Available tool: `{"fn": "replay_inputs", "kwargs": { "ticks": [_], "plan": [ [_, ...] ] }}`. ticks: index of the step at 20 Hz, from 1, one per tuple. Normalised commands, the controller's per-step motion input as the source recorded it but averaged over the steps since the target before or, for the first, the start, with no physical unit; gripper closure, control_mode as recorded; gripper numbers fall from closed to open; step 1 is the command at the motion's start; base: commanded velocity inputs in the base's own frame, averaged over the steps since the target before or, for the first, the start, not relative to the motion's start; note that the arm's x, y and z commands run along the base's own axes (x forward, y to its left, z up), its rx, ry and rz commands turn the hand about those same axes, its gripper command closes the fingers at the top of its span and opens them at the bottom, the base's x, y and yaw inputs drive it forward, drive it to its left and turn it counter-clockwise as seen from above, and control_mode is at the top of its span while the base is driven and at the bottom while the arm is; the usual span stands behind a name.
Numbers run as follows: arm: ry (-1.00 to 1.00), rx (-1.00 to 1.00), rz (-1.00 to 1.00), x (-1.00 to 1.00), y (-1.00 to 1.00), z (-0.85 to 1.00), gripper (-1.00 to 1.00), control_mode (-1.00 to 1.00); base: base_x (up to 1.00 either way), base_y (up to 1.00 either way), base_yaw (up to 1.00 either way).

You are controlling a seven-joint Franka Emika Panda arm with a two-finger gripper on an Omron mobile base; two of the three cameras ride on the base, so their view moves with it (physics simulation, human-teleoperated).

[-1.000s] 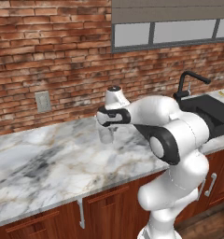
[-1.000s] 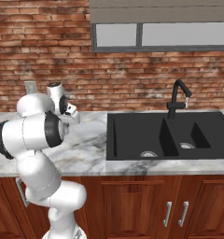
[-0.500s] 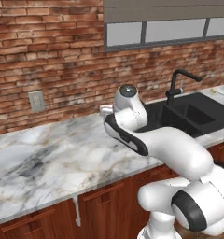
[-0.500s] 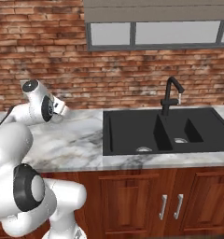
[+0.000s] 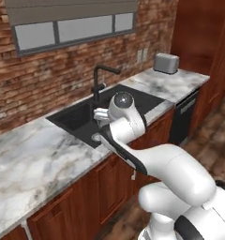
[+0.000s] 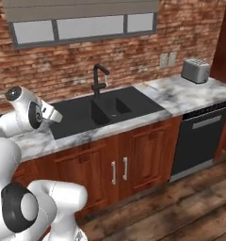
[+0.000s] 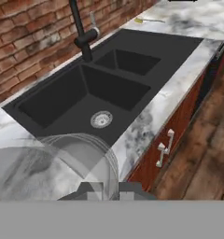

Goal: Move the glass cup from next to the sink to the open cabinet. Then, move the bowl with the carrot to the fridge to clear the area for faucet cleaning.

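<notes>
Swinging round with the base is what marks this moment: a second ago the left base view faced the brick wall and the marble bench to the left of the sink, and now the whole picture has shifted, so that the sink (image 5: 109, 110) sits mid-frame with a toaster (image 6: 196, 70) and a dishwasher front (image 6: 199, 141) coming in beyond it. That is the camera travelling, not the kitchen things moving. The arm had already changed shape, from a high fold at the wall to a reach, and the turn now brings the hand over the near edge of the sink.

The jaws (image 7: 110, 190) are closed down tight, and the hand view shows the glass cup (image 7: 62, 165) as a clear, grey-tinted round wall rising right at the fingertips, with the sink drain (image 7: 101, 119) and the faucet (image 7: 81, 30) seen past it. I judge the cup to be pinched by its rim and carried, clear of the bench (image 5: 34, 161). In the left base view it is hard to pick out against the white wrist, so I leave it unmarked there.

For the task this reads as the first leg under way: cup lifted, base turning in search of the open cabinet. A tall reddish-brown wooden front (image 5: 203, 33) stands at the far right of the left base view; whether that is the cabinet I cannot tell. Bowl, carrot and fridge are yet to be dealt with. A thin rim grip could slip during a fast turn
</notes>
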Motion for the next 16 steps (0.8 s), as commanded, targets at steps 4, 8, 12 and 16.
{"fn": "replay_inputs", "kwargs": {
  "ticks": [4,8,12,16],
  "plan": [
    [0.00,0.00,0.00,0.00,0.00,0.00,1.00,1.00,-0.38,-0.45,-0.65],
    [0.00,0.00,0.00,0.00,0.00,0.00,1.00,1.00,-0.47,-0.40,-0.54],
    [0.00,0.00,0.00,0.00,0.00,0.00,1.00,1.00,-0.50,-0.52,-0.48],
    [0.00,0.00,0.00,0.00,0.00,0.00,1.00,1.00,-0.53,-0.50,-0.44]
  ]
}}
